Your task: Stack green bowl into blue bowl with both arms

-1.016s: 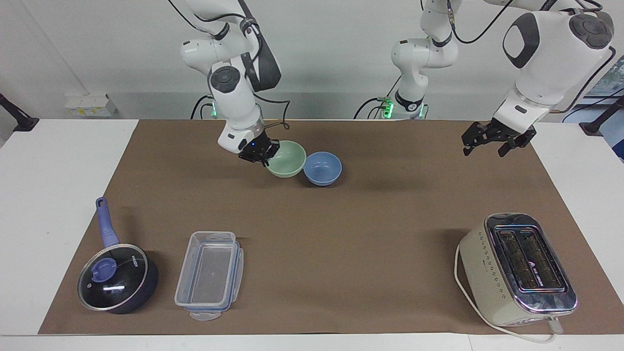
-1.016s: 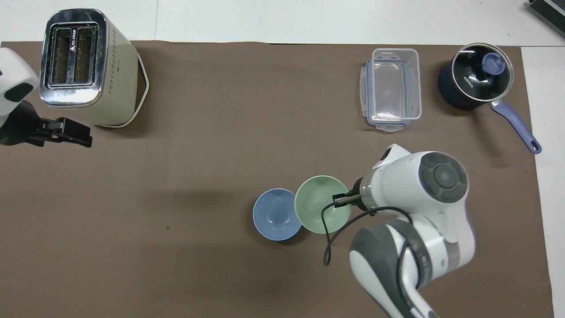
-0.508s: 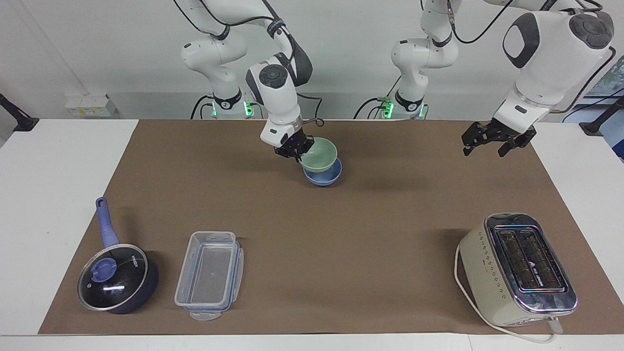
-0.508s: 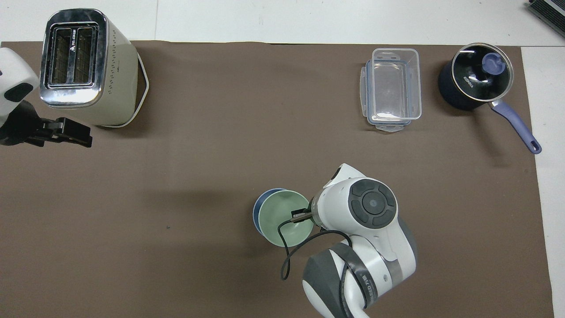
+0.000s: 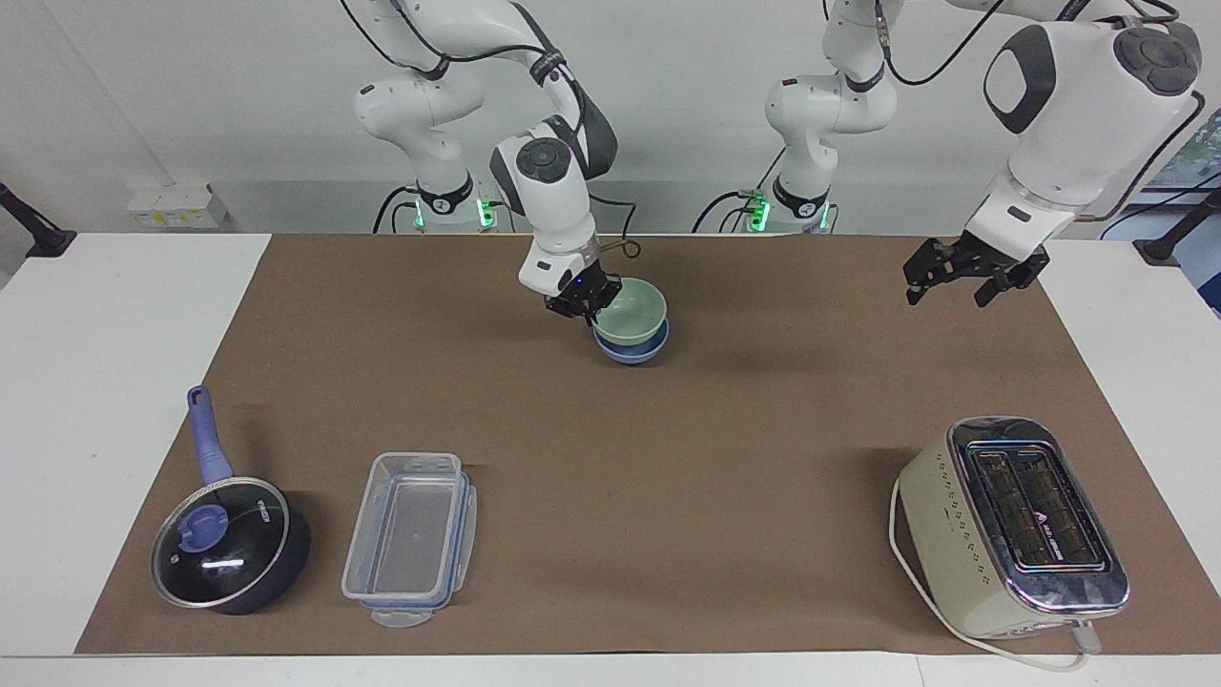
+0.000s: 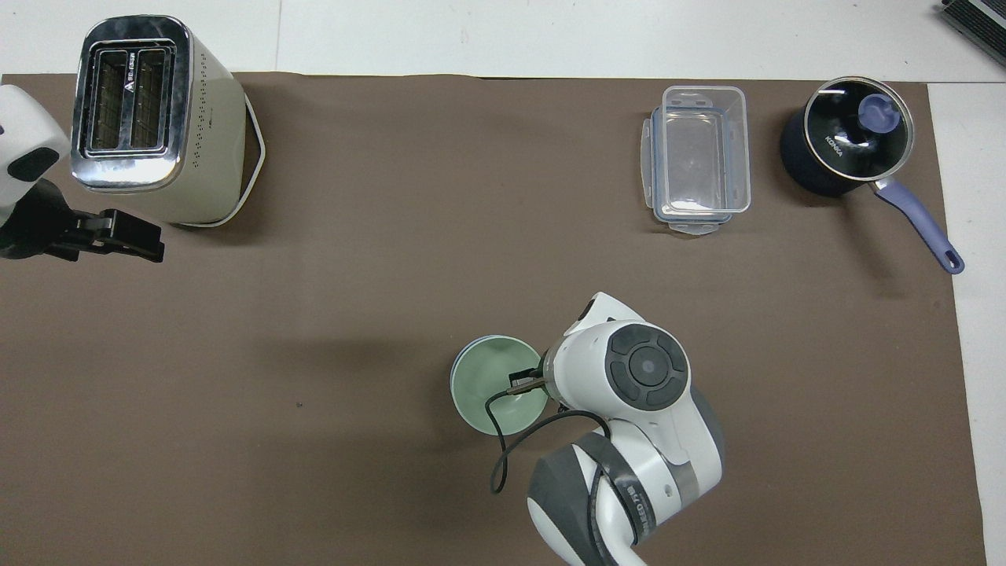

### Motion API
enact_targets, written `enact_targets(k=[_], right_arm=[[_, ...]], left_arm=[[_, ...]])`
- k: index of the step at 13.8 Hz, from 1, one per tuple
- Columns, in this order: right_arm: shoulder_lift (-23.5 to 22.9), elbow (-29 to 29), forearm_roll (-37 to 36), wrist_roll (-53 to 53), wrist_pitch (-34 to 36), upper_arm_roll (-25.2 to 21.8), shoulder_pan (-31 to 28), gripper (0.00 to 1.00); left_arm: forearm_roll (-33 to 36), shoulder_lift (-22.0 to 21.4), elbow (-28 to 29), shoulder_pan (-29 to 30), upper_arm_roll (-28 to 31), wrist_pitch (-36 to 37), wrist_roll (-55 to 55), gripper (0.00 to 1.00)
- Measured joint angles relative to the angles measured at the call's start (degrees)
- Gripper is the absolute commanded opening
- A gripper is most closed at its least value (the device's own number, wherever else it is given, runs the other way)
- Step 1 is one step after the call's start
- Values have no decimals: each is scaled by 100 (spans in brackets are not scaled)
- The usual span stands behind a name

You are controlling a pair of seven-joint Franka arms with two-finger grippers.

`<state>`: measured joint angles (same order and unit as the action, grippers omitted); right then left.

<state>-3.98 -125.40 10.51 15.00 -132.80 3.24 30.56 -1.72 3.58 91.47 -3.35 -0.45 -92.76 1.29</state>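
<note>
- Smooth, matte, round green bowl point(image 5: 631, 312) nested in the matching blue bowl point(image 5: 633, 350), only a thin periwinkle rim showing beneath; both on the brown mat point(image 5: 668, 458), at the edge nearer the robots.
- Right gripper point(image 5: 584, 303) clamped on the green bowl's rim, on the side toward the right arm's end of the table.
- Left gripper point(image 5: 963, 272) waiting in the air over the mat's corner at the left arm's end, fingers spread, holding nothing.
- Wide bare mat between the bowls and the row farther out.
- Boxy cream toaster point(image 5: 1013, 527) with chrome top toward the left arm's end.
- Clear rectangular plastic container point(image 5: 410, 537) just beside a dark glass-lidded pot point(image 5: 229, 544) with a blue handle, toward the right arm's end.
</note>
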Motion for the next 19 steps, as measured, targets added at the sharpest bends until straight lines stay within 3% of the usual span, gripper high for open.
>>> enact_targets(k=[8,12,15,16,17,18,19], right_arm=[[-87,0,0,49,-69,-3,32,3],[-87,2,0,157,-70,-3,33,24],[-87,5,1,162,-71,-4,33,28],[-87,10,1,162,-71,-4,33,35],[-87,32,1,162,-72,-4,33,51],[-82,89,1,162,-72,-6,33,76],[-59,160,1,163,-66,-16,32,90]], left_arm=[[0,0,0,0,0,0,0,100],[0,0,0,0,0,0,0,100],[0,0,0,0,0,0,0,100],[0,0,0,0,0,0,0,100],[0,0,0,0,0,0,0,100],[0,0,0,0,0,0,0,100],[0,0,0,0,0,0,0,100]])
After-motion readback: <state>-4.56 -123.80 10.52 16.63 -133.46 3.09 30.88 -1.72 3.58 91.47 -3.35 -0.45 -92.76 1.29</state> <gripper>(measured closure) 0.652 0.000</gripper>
